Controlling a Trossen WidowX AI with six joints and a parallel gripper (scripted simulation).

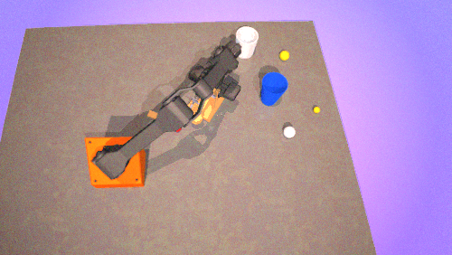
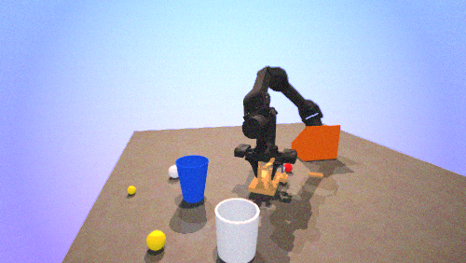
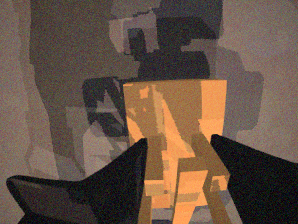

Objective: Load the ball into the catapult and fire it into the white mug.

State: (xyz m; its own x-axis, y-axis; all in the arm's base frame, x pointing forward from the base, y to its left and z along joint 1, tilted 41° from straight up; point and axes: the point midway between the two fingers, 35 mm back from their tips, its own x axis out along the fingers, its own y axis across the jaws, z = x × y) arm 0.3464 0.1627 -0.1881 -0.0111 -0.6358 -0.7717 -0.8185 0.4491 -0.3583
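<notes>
Black gripper grasps the wooden catapult by its upright frame, apparently to aim it at the white mug.
The fingers straddle the frame, leaving the flat base to be swung round and set level; whether it touches the tabletop is unclear. The red ball, probably the intended shot, lies on the table near the catapult, on the arm-base side. The blue cup stands apart from the mug, a likely wrong target if the aim strays.
</notes>
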